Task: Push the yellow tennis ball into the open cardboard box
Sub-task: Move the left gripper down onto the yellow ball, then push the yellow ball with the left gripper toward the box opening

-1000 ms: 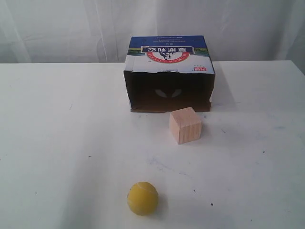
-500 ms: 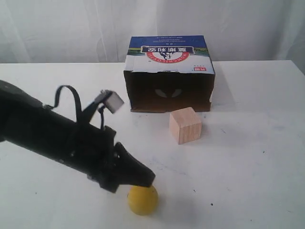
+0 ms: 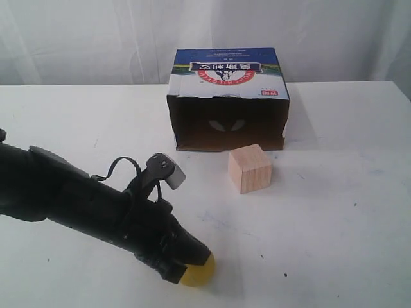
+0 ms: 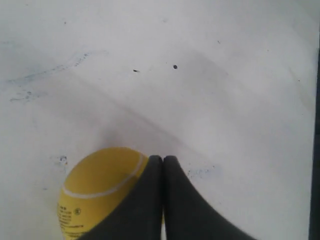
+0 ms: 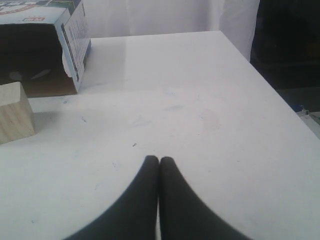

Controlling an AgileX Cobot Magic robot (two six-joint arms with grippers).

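The yellow tennis ball (image 3: 198, 273) lies at the near edge of the white table (image 3: 334, 212), half covered by my left arm. My left gripper (image 3: 204, 256) is shut, its tips resting over the ball's top. In the left wrist view the ball (image 4: 97, 187) sits just beside and under the closed left gripper (image 4: 163, 159). The open cardboard box (image 3: 228, 99) stands at the back, its dark opening facing the ball. The right gripper (image 5: 159, 159) is shut over bare table, with the box (image 5: 45, 45) off to one side. It does not show in the exterior view.
A pale wooden cube (image 3: 250, 168) stands just in front of the box's opening, toward its right side, between ball and box; the cube (image 5: 15, 119) also shows in the right wrist view. A white curtain hangs behind the table.
The left arm came in from the left, then sank lower and moved nearer, so its shut tips now cover the top of the ball. The ball has shifted slightly to the right and toward the back; the cube and box stay put.
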